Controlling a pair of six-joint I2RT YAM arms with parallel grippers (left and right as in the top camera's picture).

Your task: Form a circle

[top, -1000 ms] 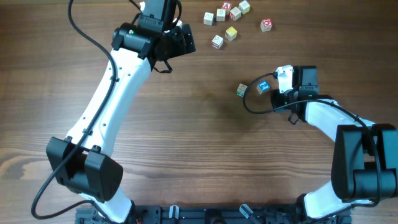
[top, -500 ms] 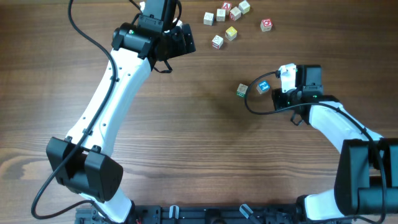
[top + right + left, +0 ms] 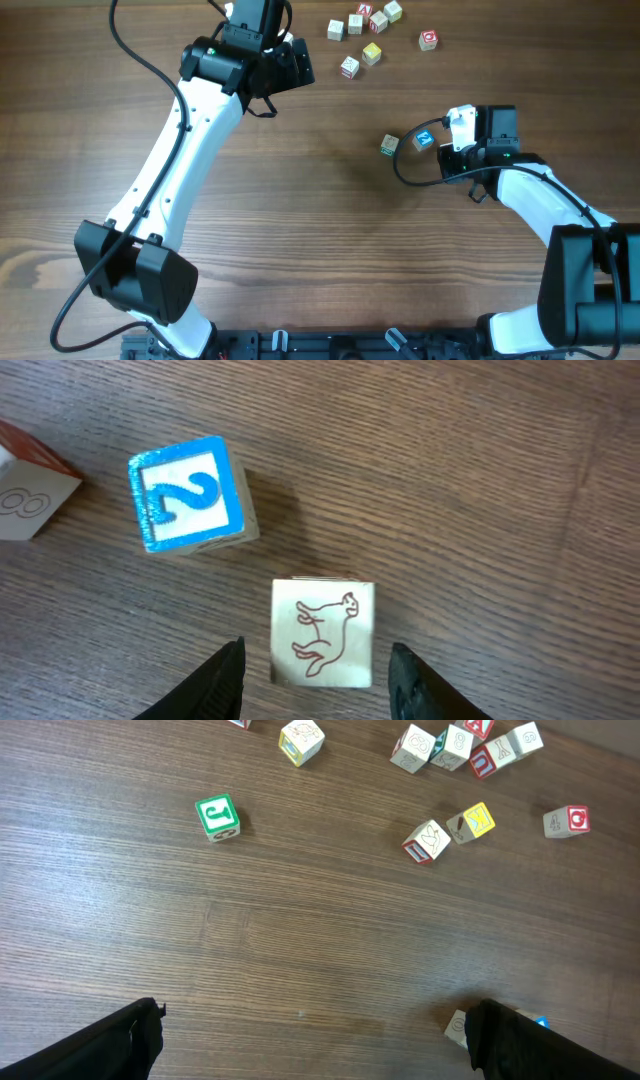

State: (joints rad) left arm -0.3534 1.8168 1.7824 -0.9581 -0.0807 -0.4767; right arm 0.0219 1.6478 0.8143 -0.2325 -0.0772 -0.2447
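On a wooden table (image 3: 300, 220), the right claw (image 3: 318, 678) stands partly open astride a pale block with a brown animal outline (image 3: 322, 632). A sliver of gap shows on each side, and nothing is gripped. Its wrist camera reads the markings: a blue block (image 3: 185, 493) printed "2" lies just beyond, and a block marked "8" (image 3: 25, 495) with a red face sits at the frame's left edge. The three are bunched close together, right of the table's middle. From overhead the animal block is hidden beneath the claw. The left claw (image 3: 315, 1020), spread wide and empty, hangs over the far side. Its camera catches a green block (image 3: 217, 817) with what looks like a "J", concealed from overhead by the arm, and scattered blocks (image 3: 470, 822) nearby.
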